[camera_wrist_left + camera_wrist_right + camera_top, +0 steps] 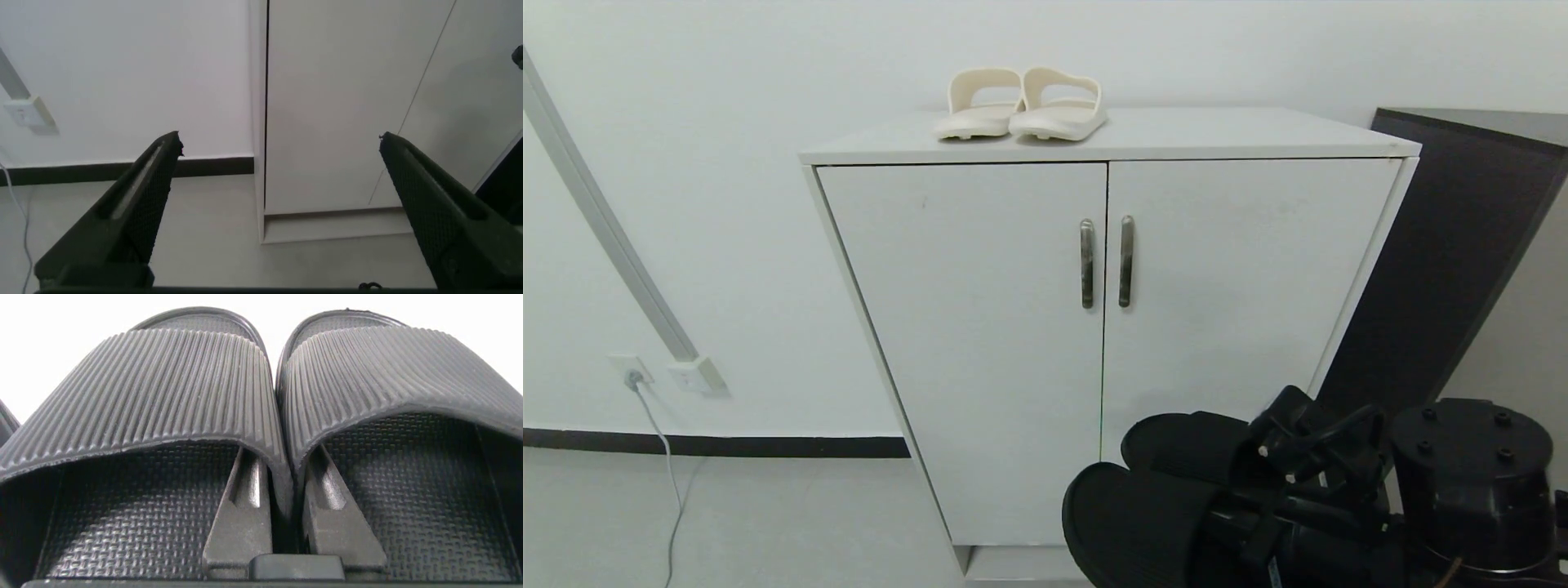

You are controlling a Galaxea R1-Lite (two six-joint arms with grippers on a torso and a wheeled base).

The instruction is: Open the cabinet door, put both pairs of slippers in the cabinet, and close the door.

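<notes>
A white two-door cabinet (980,343) stands against the wall with both doors shut; two metal handles (1087,263) meet at the middle. A cream pair of slippers (1021,106) rests on its top. Low at the front right, my right gripper (1262,478) is shut on a black pair of slippers (1160,490), held in front of the right door's lower part. In the right wrist view its fingers (245,514) pinch the inner edges of the two black slippers (147,416) together. My left gripper (278,147) is open, its fingers (139,204) framing the cabinet's lower left corner (265,220).
A dark cabinet (1462,261) stands right of the white one. The wall to the left has a sloping cable duct (596,212), a socket with a cord (633,380) and a black skirting strip (711,445). Bare floor lies to the left.
</notes>
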